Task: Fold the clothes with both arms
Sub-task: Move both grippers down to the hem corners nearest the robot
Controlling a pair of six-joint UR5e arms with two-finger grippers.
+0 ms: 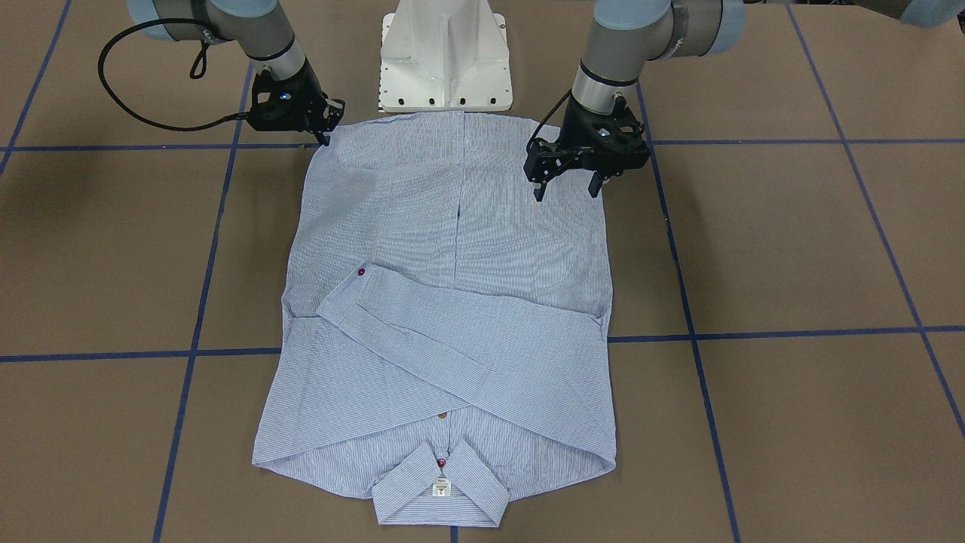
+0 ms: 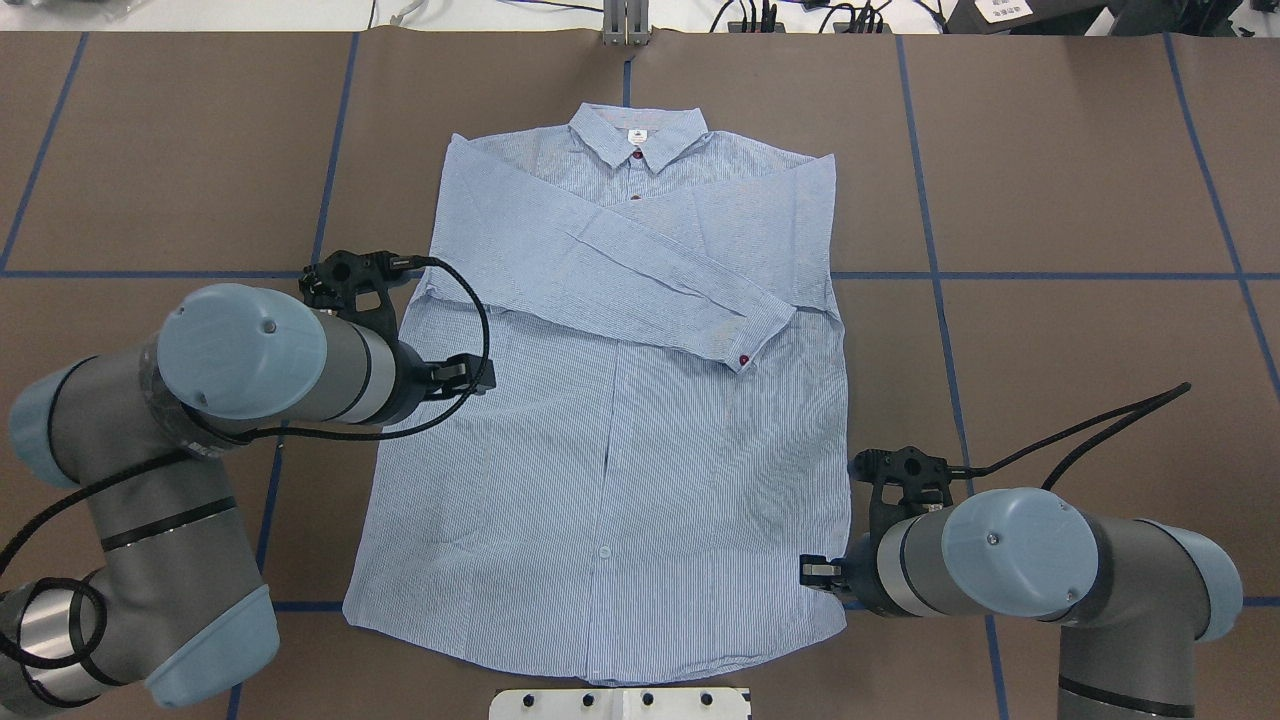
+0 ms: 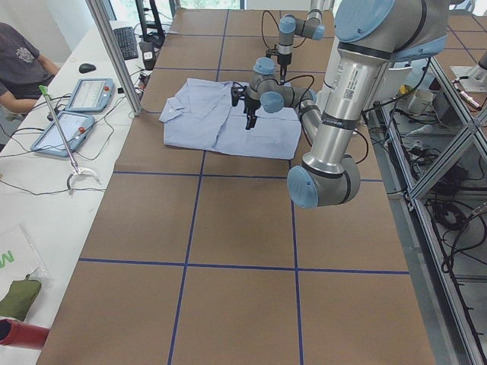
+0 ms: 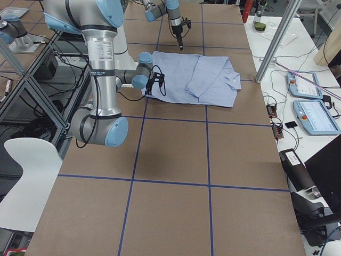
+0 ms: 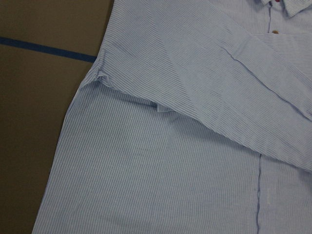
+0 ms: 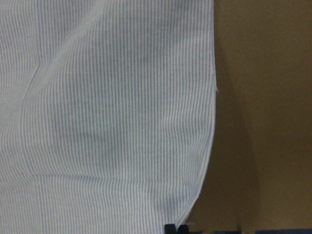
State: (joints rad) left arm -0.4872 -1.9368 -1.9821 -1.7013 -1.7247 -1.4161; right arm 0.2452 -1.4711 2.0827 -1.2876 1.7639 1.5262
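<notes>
Lying flat on table [image 1: 791,241], hem toward robot-side edge, shirt [image 1: 392,226] sits under spread left gripper [image 1: 567,188]; right gripper [image 1: 326,136] at hem corner, cannot tell grip.

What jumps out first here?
The striped shirt lies flat in the centre, collar away from the robot and both sleeves folded across the chest. The left hand hangs open over the shirt's side edge, below the sleeves. The right hand sits at the hem corner on its own side, and its grip is unclear.
</notes>
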